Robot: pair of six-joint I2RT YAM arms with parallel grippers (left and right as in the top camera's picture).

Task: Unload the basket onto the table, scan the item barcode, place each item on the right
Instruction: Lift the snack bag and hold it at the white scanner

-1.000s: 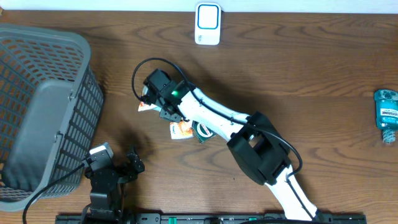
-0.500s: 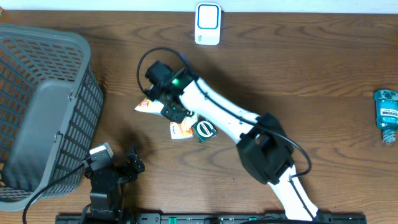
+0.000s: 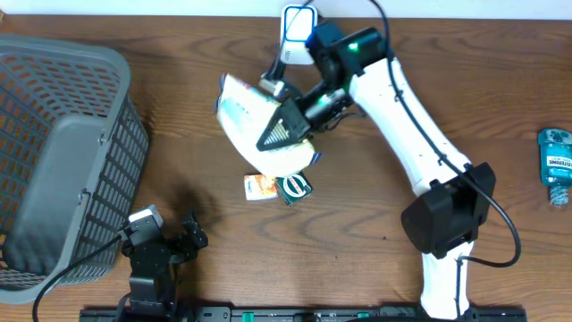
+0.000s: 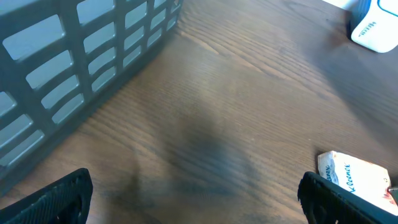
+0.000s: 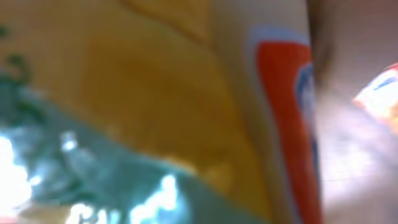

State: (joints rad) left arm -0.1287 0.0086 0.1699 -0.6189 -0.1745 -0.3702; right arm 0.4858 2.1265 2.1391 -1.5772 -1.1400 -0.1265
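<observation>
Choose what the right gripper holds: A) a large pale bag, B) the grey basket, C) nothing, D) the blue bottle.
A: the right gripper is shut on the large pale bag, close to the white scanner; the blue bottle lies apart at the table's far side.

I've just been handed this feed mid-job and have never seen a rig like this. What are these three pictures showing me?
You are looking at two robot arms at a wooden table. The top-down picture comes from a fixed camera overhead. The other two come from cameras on the arms' wrists.

The right gripper is shut on a yellow-and-white snack bag near the white barcode scanner. Its wrist view is only a blur of that bag.

The left gripper rests open and empty beside the grey basket.

An orange sachet, a green packet and a blue mouthwash bottle also lie on the table.
</observation>
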